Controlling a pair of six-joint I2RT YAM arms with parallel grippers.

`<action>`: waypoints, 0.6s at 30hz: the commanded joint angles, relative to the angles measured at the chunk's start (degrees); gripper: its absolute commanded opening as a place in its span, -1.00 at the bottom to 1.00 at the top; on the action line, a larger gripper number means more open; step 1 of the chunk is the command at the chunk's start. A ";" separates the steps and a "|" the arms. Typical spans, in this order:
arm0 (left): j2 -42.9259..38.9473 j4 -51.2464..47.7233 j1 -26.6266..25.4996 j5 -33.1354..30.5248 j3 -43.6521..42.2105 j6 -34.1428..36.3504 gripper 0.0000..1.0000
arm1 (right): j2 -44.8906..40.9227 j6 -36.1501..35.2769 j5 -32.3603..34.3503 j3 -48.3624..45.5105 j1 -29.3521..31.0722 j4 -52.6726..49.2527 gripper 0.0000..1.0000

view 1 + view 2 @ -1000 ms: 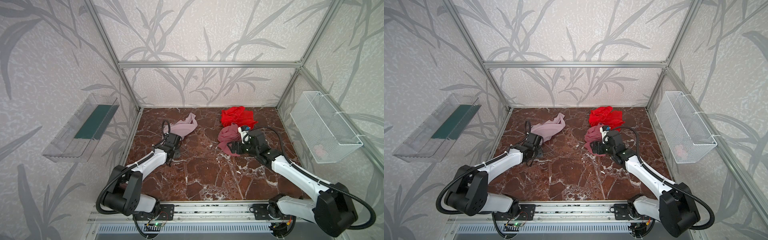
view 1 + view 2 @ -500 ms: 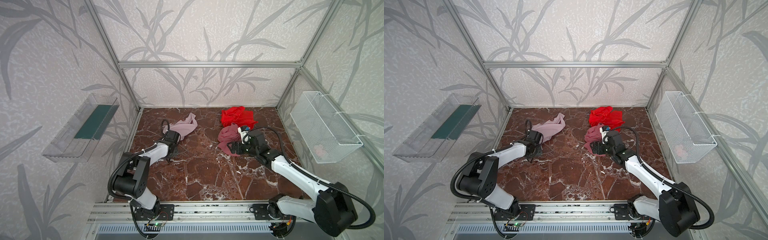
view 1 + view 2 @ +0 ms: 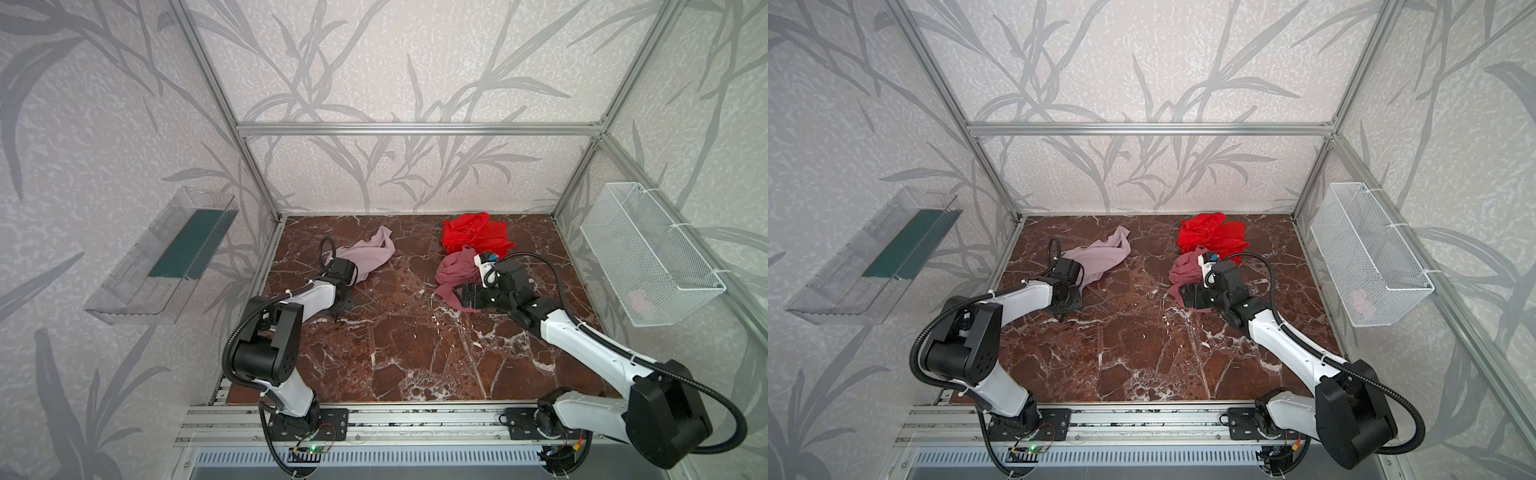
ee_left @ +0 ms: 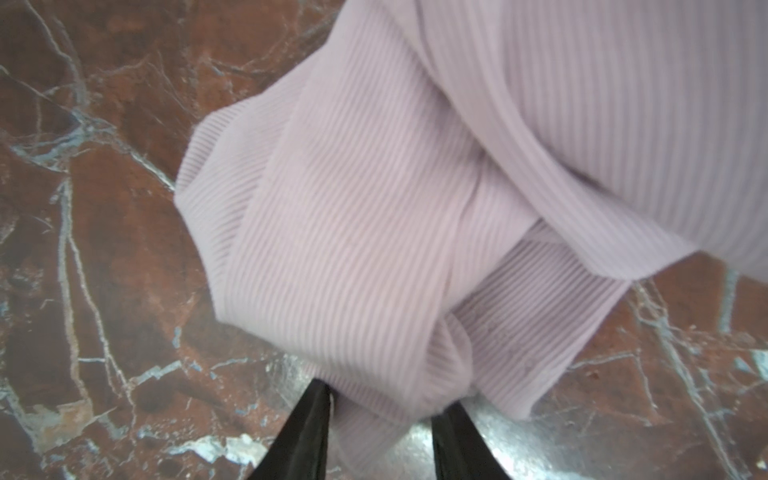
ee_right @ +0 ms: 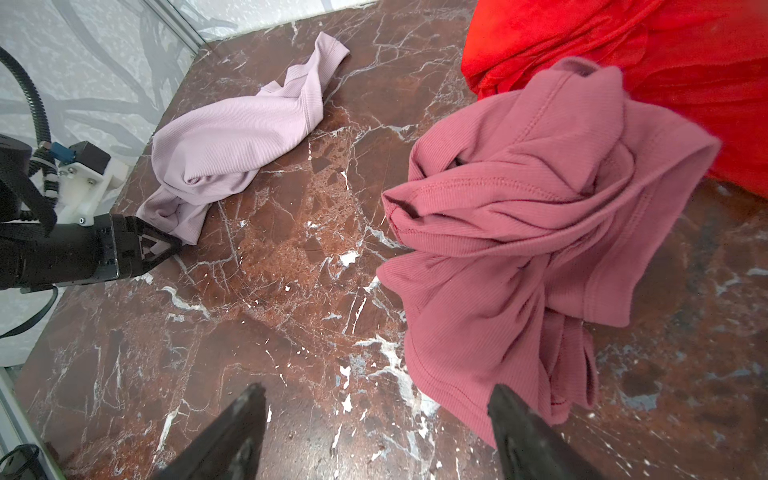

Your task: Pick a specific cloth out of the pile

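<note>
Item, the cloth (image 3: 370,258) (image 3: 1100,259): pale lilac-pink ribbed fabric, crumpled, lying on the bench (image 3: 395,345) at its back left, well apart from the pile (image 3: 465,251). Item, left gripper (image 4: 382,395): set low at the near end of the cloth (image 4: 374,208). Its two black fingers (image 4: 307,436) stand partway in, with a bunched fold of the cloth between them touching both. Whether that fold is truly pinched, you cannot tell. In the right wrist view this gripper (image 5: 166,247) meets the end of the cloth (image 5: 232,141) at bench level. Item, the pile: a bright red cloth (image 3: 473,235) (image 3: 1210,235) (image 5: 623,50) at the back right, with a dusty-rose cloth (image 3: 455,270) (image 3: 1185,268) (image 5: 540,208) heaped against its near edge, the two touching. Item, right gripper (image 5: 376,392): fingers spread wide with only bare bench between them, holding nothing. The hem of the dusty-rose cloth lies just beside one finger. In both top views you find this gripper (image 3: 459,298) (image 3: 1187,297) at the near side of the dusty-rose cloth. Fixtures: a white wire basket (image 3: 648,257) on the right wall, and a clear tray (image 3: 137,286) on the left wall with a dark green panel (image 3: 189,245) in it.
</note>
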 commanded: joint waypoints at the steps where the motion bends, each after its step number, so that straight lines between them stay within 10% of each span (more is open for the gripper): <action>1: -0.87 -0.41 0.56 -1.54 0.78 -0.10 -0.48 | 0.78 0.50 -0.98 1.24 0.11 0.75 0.67; 5: -2.39 -1.19 0.65 -1.95 0.72 0.35 -1.00 | 0.69 0.93 -1.22 1.45 0.12 1.26 0.66; 18: -26.56 -8.85 -3.23 -0.51 -4.47 -0.20 -1.00 | 0.25 1.16 -0.70 1.44 0.12 1.72 0.67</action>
